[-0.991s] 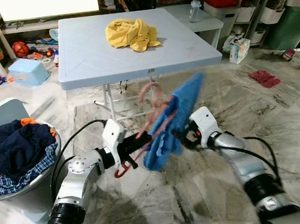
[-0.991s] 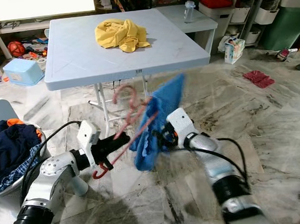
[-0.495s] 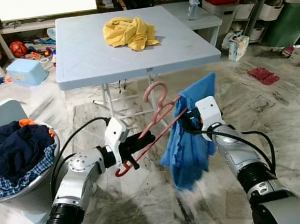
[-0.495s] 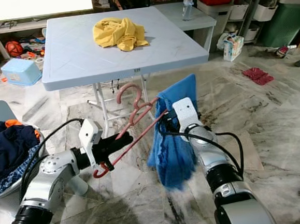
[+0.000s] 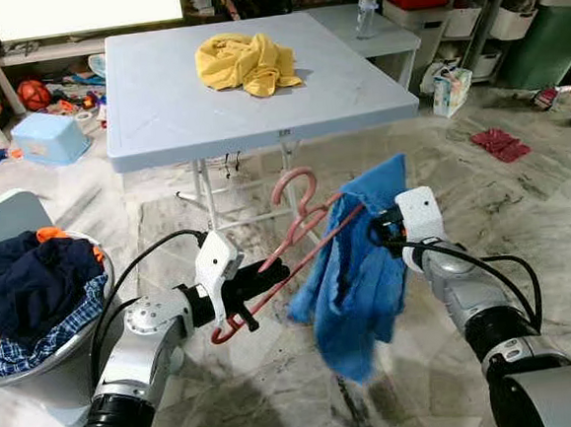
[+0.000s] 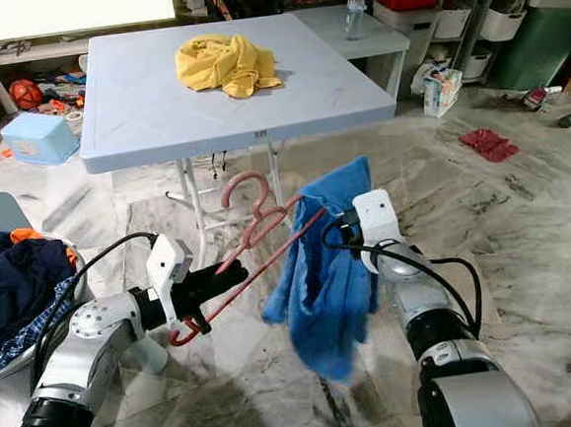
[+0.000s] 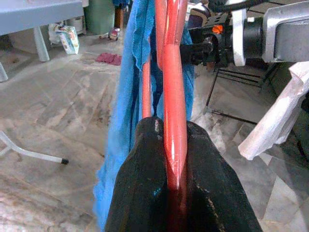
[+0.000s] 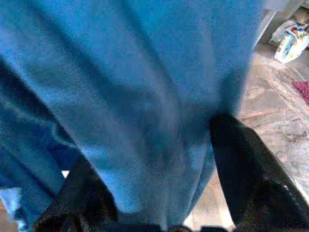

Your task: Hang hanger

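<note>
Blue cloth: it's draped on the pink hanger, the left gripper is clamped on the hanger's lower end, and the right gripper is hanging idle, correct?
Not quite. The right gripper is not idle: the left eye view shows it raised at the blue cloth, and the right wrist view shows its fingers around the fabric. The rest holds: the cloth hangs on the pink hanger and the left gripper is clamped on its lower end.

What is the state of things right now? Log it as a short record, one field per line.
left claw: shut on the pink hanger, held above the floor
right claw: open around the blue garment at its side
garment on hanger: draped against the hanger's far end, rest hanging loose
table: behind both arms, with a yellow cloth on it
laundry basket: at robot's left, full of dark clothes
floor: marble, with a red cloth lying on it
</note>
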Available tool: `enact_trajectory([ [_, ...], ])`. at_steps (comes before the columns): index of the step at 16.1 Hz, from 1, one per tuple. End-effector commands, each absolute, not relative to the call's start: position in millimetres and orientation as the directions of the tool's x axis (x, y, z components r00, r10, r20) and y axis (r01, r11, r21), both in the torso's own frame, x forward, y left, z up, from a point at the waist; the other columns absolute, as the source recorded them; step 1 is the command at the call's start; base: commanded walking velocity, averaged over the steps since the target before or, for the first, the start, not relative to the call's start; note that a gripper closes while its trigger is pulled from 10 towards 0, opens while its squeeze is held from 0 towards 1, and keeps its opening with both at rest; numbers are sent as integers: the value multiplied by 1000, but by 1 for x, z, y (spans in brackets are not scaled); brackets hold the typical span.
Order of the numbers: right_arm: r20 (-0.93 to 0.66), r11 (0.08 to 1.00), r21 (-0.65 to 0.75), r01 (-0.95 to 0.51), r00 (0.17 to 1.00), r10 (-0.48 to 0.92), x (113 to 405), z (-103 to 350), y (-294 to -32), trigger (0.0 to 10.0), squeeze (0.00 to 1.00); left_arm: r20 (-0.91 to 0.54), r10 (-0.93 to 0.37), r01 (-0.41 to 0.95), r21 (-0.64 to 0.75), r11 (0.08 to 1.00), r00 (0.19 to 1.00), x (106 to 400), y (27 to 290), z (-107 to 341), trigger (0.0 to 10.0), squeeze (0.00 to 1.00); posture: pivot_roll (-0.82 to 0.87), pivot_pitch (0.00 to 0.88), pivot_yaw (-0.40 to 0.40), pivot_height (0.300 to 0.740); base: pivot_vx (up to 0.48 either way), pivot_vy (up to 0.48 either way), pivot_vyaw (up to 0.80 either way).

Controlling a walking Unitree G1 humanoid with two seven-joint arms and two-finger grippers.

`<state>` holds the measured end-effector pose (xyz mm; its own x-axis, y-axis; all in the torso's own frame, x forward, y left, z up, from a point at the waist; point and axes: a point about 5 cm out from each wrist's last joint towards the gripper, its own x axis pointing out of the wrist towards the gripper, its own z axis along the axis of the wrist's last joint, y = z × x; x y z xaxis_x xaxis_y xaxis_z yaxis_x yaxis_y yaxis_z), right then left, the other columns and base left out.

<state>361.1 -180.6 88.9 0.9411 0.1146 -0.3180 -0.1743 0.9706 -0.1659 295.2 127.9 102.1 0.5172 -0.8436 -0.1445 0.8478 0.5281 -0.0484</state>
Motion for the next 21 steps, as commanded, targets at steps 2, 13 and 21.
enact_trajectory([
  [2, -261, 980, -149, -131, 961, 89, 370, 105, -186, 0, 0, -122, -846, 852, -4, 523, 519, 299, 126, 110, 0, 0, 40, 0, -78, 740, 0, 0, 0],
  [13, 51, 979, -204, -22, 998, 33, 394, 182, -186, 0, 0, -215, -796, 817, 14, 577, 566, 287, 139, 80, 0, 0, 39, 2, -84, 740, 0, 0, 0],
  [21, 42, 972, -234, 28, 999, -18, 397, 178, -177, 0, 0, -188, -859, 872, -21, 489, 477, 236, 146, 84, 0, 0, 87, 1, -96, 740, 0, 0, 0],
])
